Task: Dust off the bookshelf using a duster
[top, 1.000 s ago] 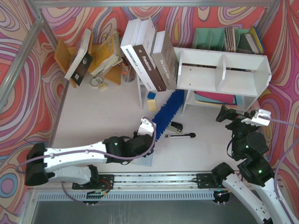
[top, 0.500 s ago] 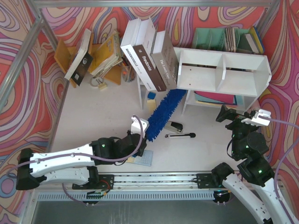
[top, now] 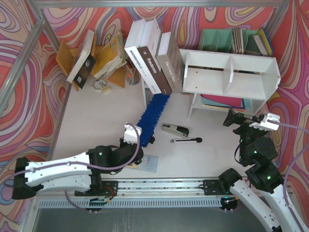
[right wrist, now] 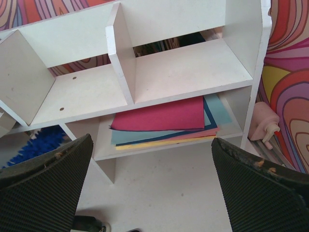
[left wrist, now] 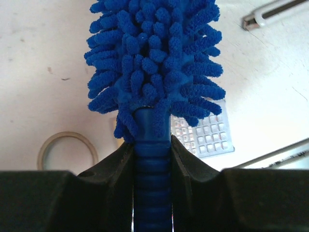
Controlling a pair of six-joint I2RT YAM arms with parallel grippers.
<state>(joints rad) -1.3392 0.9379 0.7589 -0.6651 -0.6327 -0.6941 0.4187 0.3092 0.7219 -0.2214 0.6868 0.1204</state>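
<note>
Duster point(top: 152, 111) swung leftward, left gripper point(left wrist: 152, 151) clamped on handle point(left wrist: 152, 193), right gripper point(right wrist: 152, 145) spread wide

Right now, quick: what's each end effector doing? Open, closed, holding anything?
Left end effector: closed on the duster, gripping its handle.
Right end effector: open, holding nothing.

The left arm point(top: 58, 170) had white shells, black joints and a grey-purple cable point(top: 140, 140) looped at the wrist. The right arm point(top: 256, 157) showed black joints, white lower links and a like cable point(top: 292, 126). The right gripper point(right wrist: 152, 141) had black, ribbed pads point(right wrist: 46, 191), lightly frayed.
</note>
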